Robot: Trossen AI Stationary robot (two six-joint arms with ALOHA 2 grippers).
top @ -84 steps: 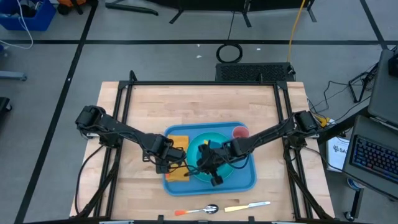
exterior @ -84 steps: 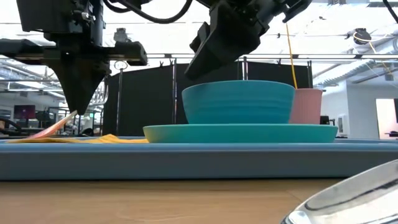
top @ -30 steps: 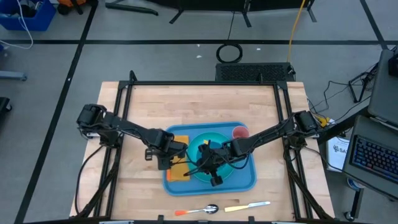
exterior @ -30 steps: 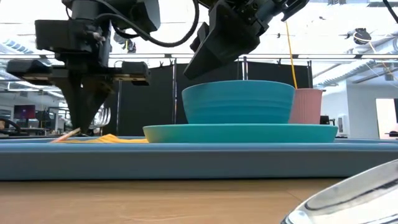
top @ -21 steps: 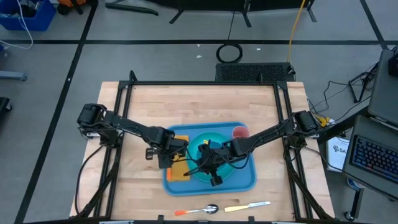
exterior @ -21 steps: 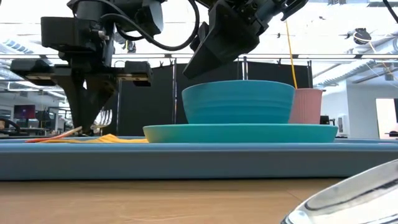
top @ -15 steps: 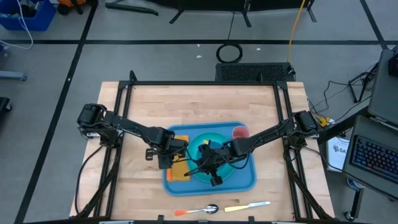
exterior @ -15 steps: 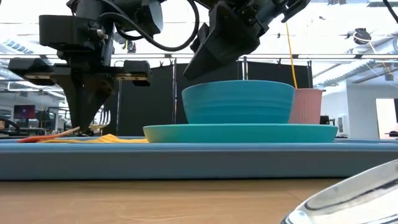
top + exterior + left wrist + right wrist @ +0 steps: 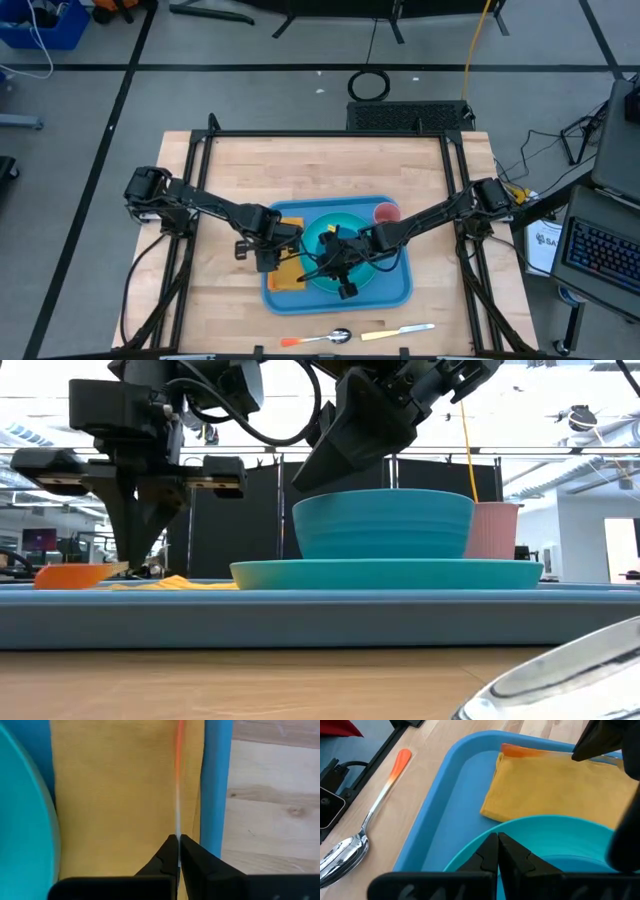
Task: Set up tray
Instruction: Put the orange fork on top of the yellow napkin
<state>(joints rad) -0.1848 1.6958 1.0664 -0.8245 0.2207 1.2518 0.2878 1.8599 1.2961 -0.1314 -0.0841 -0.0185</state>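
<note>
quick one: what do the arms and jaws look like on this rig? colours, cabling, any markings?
Both arms are black, slim jointed links with bulkier housings at the shoulder joints. Loose black cables loop along them, clearest above the left gripper in the low view. Each gripper, like the right gripper, ends in two dark fingers tapering to a narrow wedge under a wide flat black crossbar. No markings or labels show.
</note>
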